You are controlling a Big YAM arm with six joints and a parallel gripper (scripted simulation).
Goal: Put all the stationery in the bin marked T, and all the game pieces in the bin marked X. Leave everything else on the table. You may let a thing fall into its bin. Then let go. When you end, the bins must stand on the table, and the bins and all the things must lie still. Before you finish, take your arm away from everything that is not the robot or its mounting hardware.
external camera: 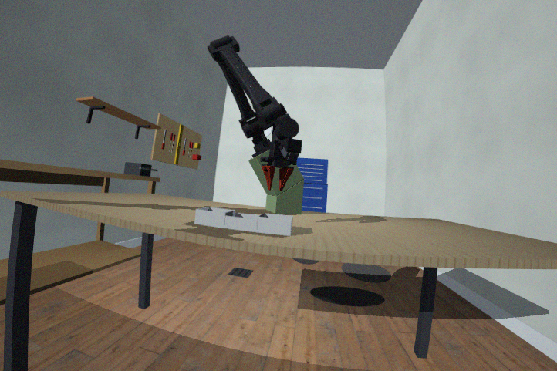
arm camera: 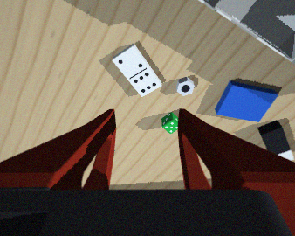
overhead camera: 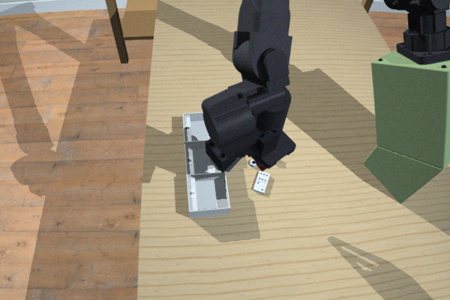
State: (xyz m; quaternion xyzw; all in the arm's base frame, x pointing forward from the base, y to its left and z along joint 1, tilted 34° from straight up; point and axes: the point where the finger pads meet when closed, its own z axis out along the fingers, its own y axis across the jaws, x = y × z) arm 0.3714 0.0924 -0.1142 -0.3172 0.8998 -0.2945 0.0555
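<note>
Gripper: the red-fingered gripper (arm camera: 145, 131) hangs above the table (overhead camera: 308, 216), jaws partly parted and holding nothing, pointed down at the loose pieces (a stance that reads as lining up a pick).
Green die: the green die (arm camera: 169, 122) lies on the wood just beyond the fingertips, close to the inner edge of the finger on the right of the wrist view, off-centre in the gap.
Other pieces: a white domino (arm camera: 136, 75) and a small hex nut (arm camera: 185, 86) lie farther out, near each other but apart.
Stationery: a blue eraser-like block (arm camera: 245, 101) and a black-and-white block (arm camera: 277, 138) rest off to the right, outside the jaws.
Bins: the grey three-compartment bin row (overhead camera: 208, 206) stands just beside the pieces; its letters cannot be read here.
</note>
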